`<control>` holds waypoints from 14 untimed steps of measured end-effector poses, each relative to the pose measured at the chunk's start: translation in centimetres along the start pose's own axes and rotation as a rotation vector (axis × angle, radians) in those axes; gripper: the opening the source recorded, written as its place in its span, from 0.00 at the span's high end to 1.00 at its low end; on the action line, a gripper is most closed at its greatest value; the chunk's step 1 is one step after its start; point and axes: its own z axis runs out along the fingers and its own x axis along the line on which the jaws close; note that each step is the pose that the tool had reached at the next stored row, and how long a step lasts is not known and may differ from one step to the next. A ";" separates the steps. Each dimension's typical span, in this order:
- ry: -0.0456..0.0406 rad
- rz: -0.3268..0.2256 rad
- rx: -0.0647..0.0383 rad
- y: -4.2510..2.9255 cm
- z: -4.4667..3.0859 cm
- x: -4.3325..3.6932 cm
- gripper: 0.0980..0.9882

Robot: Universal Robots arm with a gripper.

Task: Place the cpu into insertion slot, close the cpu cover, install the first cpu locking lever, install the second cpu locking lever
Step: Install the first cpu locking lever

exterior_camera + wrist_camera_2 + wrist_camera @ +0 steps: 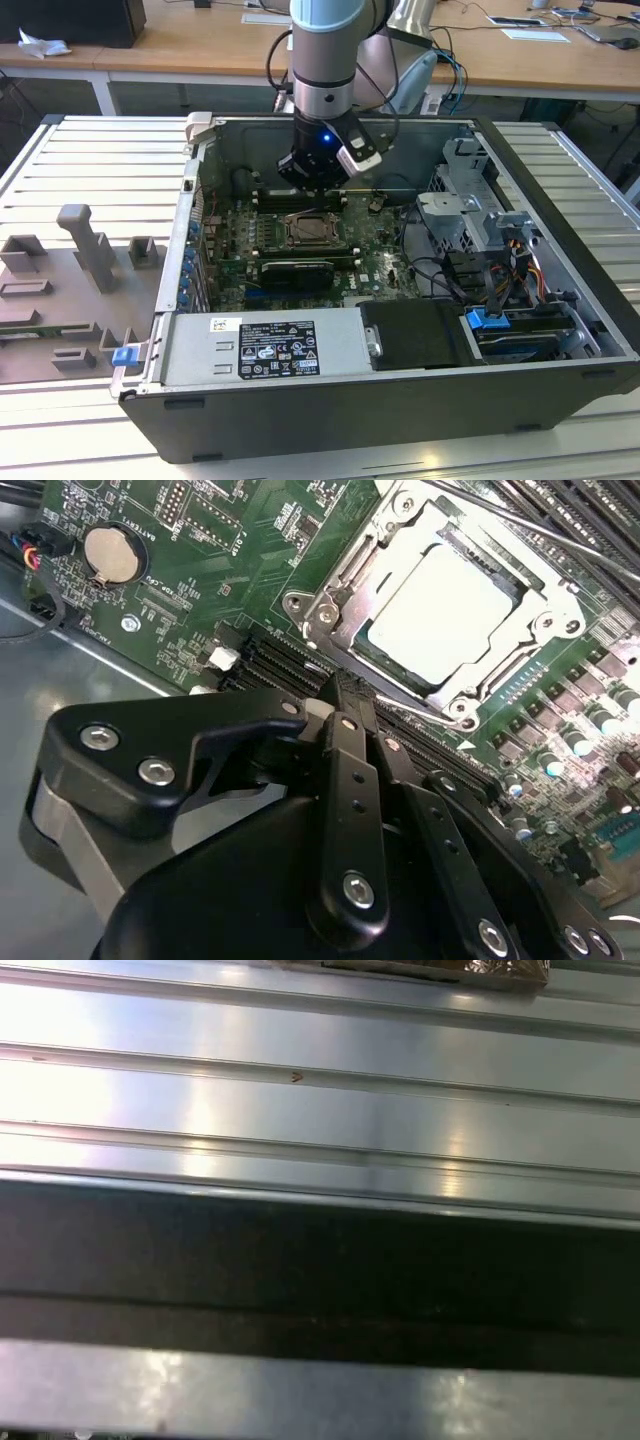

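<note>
Firstly, logged the cpu [450, 610] lying flat within the insertion slot [345, 575], pale face showing through the cpu cover [548, 630], apparently folded down around it. Recorded the tool [343, 695] closed, fingers together with nothing seen between them, hanging just beside the socket's edge and above the long black memory slots [275, 660]. Placed the same tool [318, 178], in the exterior view, inside the open computer case [300, 430] and just beside the socket. Noted a thin metal rod [530, 528] crossing beyond the cover, taken for a locking lever; could not tell whether latched.

Hazards, as judged:
- Slipping of the closed tips off so thin a lever, caused by the narrow contact, with a strike on the cover or the green board [200, 540] as the likely result.
- Springing back of a half-caught lever, enough to lift the cover and shift the cpu on its contacts.
- Scraping of the memory slots, caused by working low and so near them.
- Bending of the rod, caused by pressing off its hinge line.
</note>
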 end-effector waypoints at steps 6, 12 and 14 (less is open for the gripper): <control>0.0002 -0.004 0.000 -0.04 0.57 -0.07 0.99; 0.0004 -0.008 0.000 -0.06 0.96 -0.14 0.99; 0.0004 -0.008 0.000 -0.06 0.97 -0.14 0.99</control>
